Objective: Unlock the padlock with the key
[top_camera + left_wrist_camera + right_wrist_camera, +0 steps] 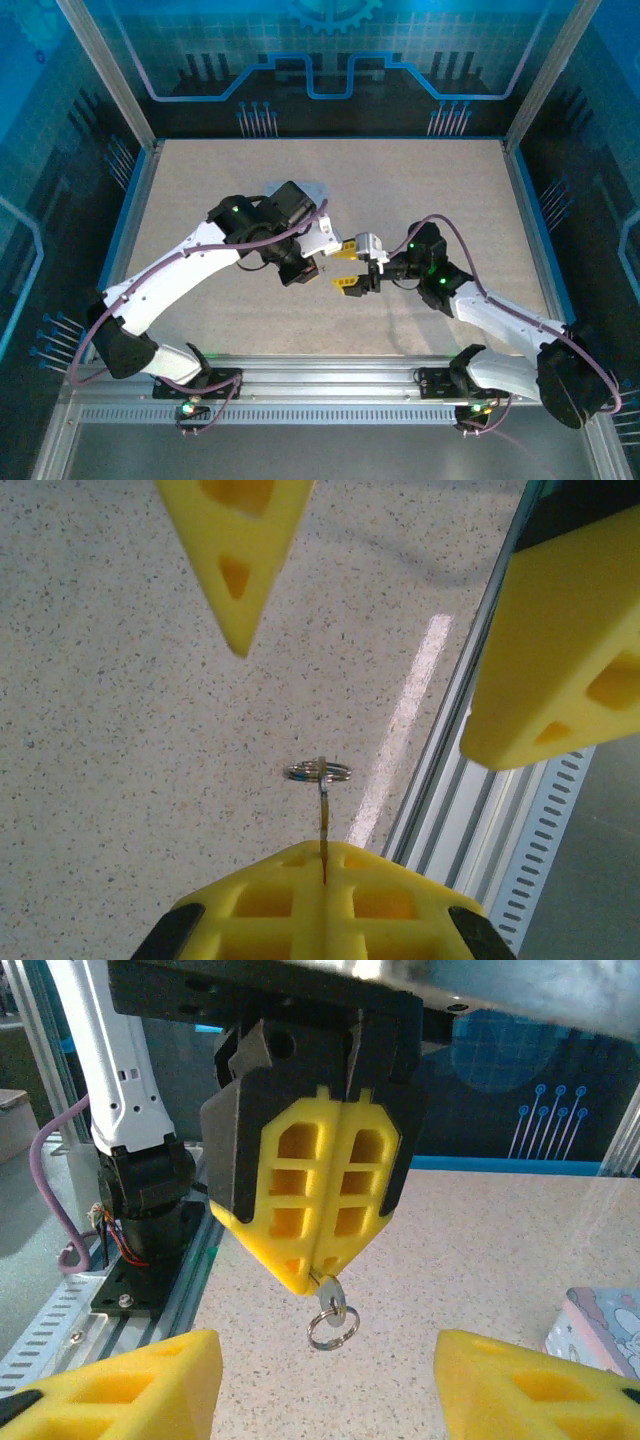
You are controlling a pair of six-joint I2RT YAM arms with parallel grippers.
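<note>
The key point(323, 820) is a thin dark metal sliver pinched edge-on in my left gripper point(323, 858), which is shut on it. A small split ring point(320, 771) hangs from the key's bow. In the right wrist view the left gripper point(312, 1276) points down above the table, with the key's bow point(326, 1291) and ring point(331, 1328) dangling below its tips. My right gripper point(325, 1348) is open, its yellow fingers point(130, 1385) spread wide on either side of the key. From above, the right gripper point(346, 268) faces the left gripper point(310, 268). The padlock is out of view.
A pale-blue cartoon-printed box with a pink rim point(603, 1332) sits on the speckled table point(120, 710) at the right edge of the right wrist view. The aluminium rail point(480, 810) and the left arm's base point(140, 1230) are close by.
</note>
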